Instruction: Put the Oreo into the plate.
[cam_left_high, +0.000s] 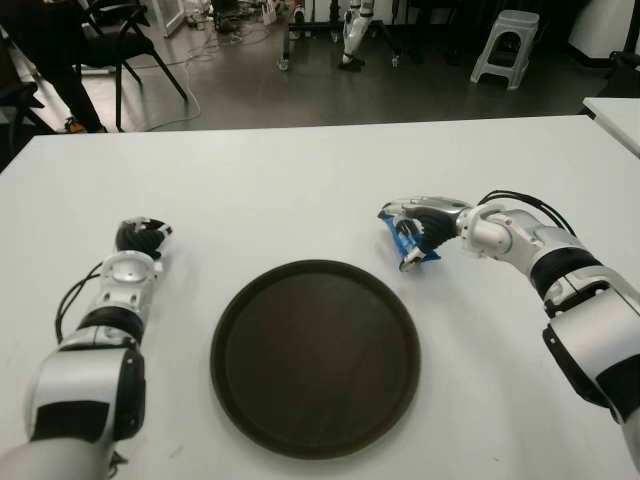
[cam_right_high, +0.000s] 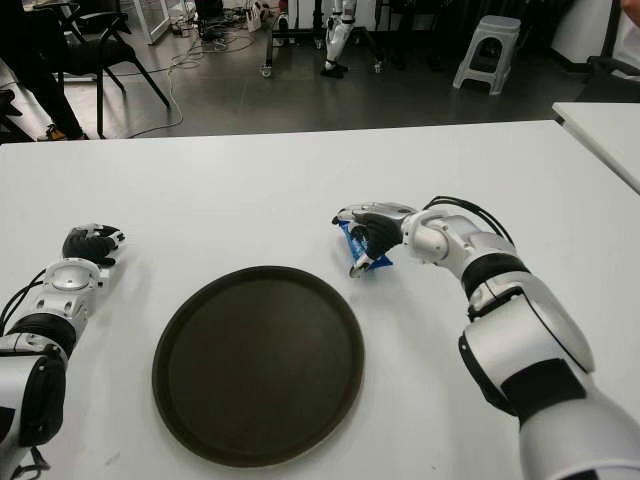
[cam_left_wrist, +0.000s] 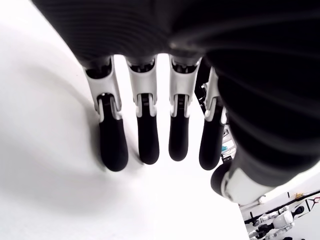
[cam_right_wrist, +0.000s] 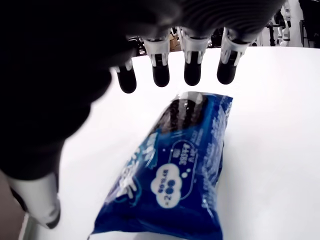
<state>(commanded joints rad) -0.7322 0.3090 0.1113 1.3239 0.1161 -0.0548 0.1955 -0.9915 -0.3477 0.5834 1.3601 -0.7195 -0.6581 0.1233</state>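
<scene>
Oreo (cam_right_wrist: 175, 170) pack, a light, crinkly, likely slippery foil sleeve best pinched across its narrow middle, lies on the table (cam_left_high: 300, 190) under the right hand (cam_left_high: 425, 230), whose fingers (cam_right_wrist: 192, 72) arch open above it without gripping, plate (cam_left_high: 315, 357) just beside; left hand (cam_left_high: 140, 240) idle, fingers extended.

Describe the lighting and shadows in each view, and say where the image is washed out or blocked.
Eye views: even overhead light, the plate matte with no glare. Left wrist view: the white table blown out, soft shadow beneath the left hand, dark arm filling the top. Right wrist view: the right hand is a black silhouette over the Oreo pack, whose wrapper shows mild sheen.
</scene>
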